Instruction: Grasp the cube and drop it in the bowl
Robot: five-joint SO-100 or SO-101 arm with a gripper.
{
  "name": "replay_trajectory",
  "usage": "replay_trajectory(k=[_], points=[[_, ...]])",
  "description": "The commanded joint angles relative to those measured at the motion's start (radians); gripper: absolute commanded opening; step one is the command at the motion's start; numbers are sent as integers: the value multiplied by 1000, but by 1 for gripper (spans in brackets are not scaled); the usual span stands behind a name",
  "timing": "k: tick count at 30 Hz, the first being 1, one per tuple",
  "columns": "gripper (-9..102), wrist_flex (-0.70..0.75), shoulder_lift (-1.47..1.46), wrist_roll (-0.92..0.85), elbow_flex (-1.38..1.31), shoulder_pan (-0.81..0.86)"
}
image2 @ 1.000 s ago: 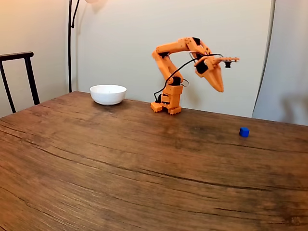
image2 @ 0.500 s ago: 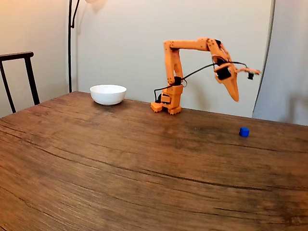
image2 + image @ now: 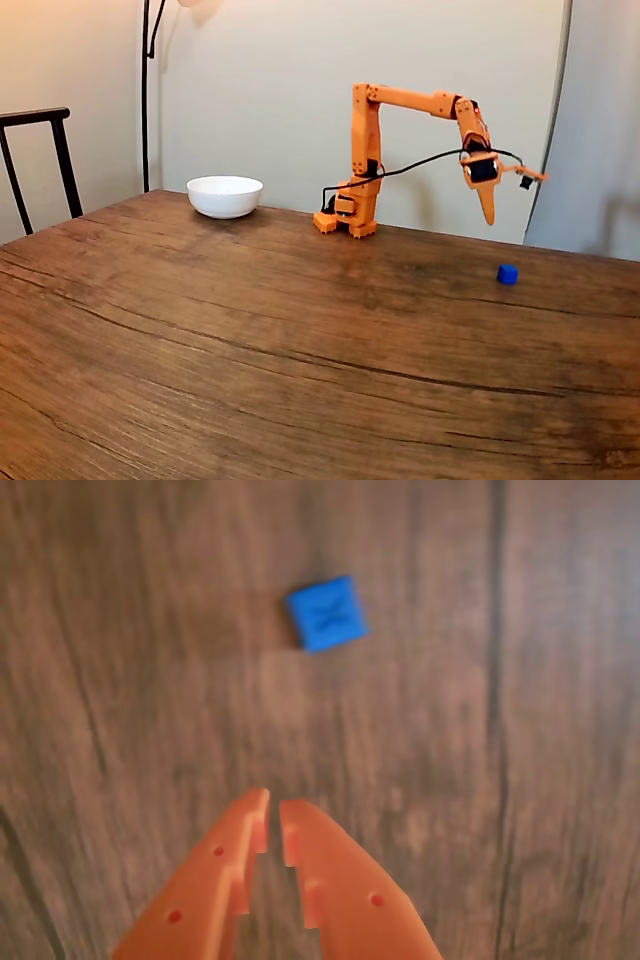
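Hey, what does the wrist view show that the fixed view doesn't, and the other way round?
The wrist view alone shows the gripper close up: the orange tips nearly meet, a thin slit between them. The fixed view alone shows the white bowl left of the arm, the arm's base, a dark chair and the wall. Both show the blue cube lying free on the wooden table, with the gripper above it, not touching.

A wide wooden table with dark grain lines is filling the lower part of the fixed view. Behind the table a plain pale wall is standing. At the table's left end a dark chair is showing, and near it a thin black lamp pole is rising.
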Motion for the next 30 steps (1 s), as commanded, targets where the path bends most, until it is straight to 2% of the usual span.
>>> replay_trajectory(k=[1,7,11,22,30], points=[[5,0,-6,9,-48,-25],[26,-3,-40,11,-72,-21],[34,-34,-84,11,-83,-18],[36,-258,-241,78,-81,-14],[36,-276,-328,80,-117,3]])
